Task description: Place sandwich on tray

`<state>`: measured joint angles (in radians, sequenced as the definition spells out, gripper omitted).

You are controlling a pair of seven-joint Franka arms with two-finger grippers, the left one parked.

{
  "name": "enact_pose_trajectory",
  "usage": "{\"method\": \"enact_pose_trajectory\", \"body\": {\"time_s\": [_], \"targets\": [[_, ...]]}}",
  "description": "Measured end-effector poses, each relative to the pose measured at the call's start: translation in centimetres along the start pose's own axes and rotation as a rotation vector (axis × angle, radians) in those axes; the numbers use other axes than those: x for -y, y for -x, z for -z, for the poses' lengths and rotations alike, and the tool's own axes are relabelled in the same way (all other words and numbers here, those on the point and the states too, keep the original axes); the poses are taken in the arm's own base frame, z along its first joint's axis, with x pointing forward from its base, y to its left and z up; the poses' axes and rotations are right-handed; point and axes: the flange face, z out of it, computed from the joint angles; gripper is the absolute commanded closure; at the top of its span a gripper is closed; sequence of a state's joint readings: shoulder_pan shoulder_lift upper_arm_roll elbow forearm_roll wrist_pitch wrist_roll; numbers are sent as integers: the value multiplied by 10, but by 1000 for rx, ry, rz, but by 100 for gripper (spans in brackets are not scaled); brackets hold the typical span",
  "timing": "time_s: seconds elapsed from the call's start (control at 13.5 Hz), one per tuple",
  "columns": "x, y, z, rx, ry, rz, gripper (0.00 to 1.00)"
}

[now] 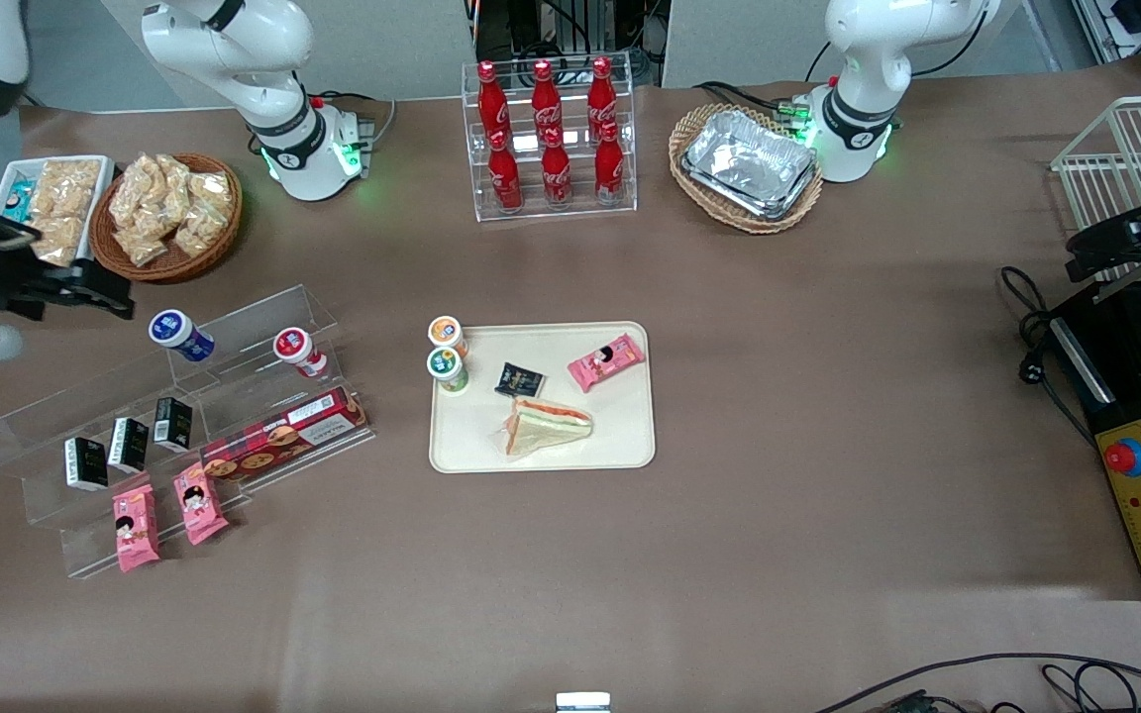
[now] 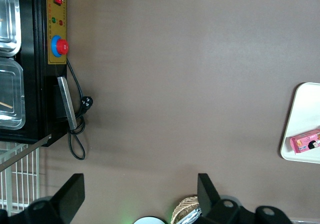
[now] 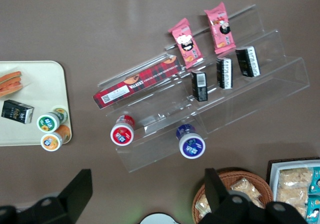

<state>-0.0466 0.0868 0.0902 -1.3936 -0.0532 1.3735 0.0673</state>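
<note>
The sandwich (image 1: 546, 426), a wrapped triangular wedge with orange and green layers, lies flat on the cream tray (image 1: 615, 436) in the middle of the table, on the part of the tray nearest the front camera. In the right wrist view only an edge of the sandwich (image 3: 10, 83) shows on the tray (image 3: 35, 74). My gripper (image 1: 100, 287) hangs high over the working arm's end of the table, above the snack basket and the acrylic stand, far from the tray. Its fingers (image 3: 80, 184) stand wide apart, so the gripper (image 3: 147, 178) is open and holds nothing.
Two small cups (image 1: 447, 352), a black packet (image 1: 518, 378) and a pink packet (image 1: 606, 360) share the tray. A stepped acrylic stand (image 1: 174, 416) carries packets, cups and a cookie box. A wicker snack basket (image 1: 166, 213), a cola rack (image 1: 551, 139) and foil trays (image 1: 749, 163) line the table farthest from the camera.
</note>
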Motion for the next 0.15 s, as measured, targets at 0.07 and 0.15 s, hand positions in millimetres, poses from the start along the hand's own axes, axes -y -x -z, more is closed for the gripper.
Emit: {"method": "enact_pose_trajectory", "body": {"time_s": [0.07,0.15], "targets": [[-6,3,2,1,0,-10,0],[-11,5,3,2,-1,-18,0]]}}
